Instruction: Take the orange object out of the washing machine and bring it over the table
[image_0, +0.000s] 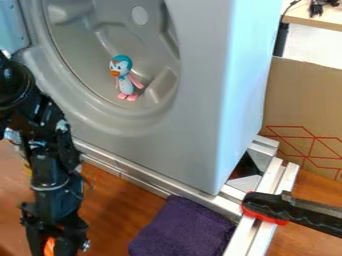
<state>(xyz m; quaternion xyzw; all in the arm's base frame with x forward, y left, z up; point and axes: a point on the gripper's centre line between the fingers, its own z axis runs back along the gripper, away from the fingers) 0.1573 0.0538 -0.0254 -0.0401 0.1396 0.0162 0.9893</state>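
Where the arm hangs: at the left of the view, in front of the grey housing, over the brown tabletop.
Pincer: the pincer is at the lower left, pointing down at the bottom edge. How far open it is cannot be told.
Orange object: an orange object is visible between the dark lower parts of the pincer; whether it is gripped cannot be told.
Purple cloth: a purple cloth lies on the tabletop at the bottom centre, to the image right of the pincer and apart from it, just beside the metal rails.
Penguin toy: a penguin toy with a blue head, orange beak and pink feet stands in the lower part of the round recess of the housing, well apart from the pincer.
Metal rails: they run along the lower edge of the housing; further rails lie at its right.
Clamp: a black clamp with a red pad rests against the right-hand rails.
Cardboard: a cardboard panel with red lines stands behind, at the right.
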